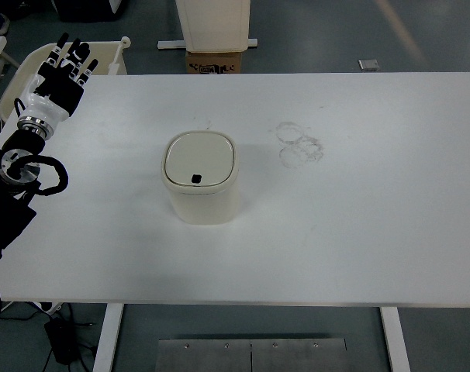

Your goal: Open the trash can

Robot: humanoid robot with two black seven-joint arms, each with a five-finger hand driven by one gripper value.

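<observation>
Sitting near the middle of the white table (359, 232), the cream trash can (201, 177) has its lid down. At the upper left of the frame, the left hand (62, 76) hovers over the table's corner, fingers spread, holding nothing.

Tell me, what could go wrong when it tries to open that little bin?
The left robot hand hovers far from the trash can, whose lid is shut, so it has a long reach to aim right. The lid's small dark button looks easy to miss. The can stands free on the smooth table, so an off-centre push might slide or tip it.
</observation>
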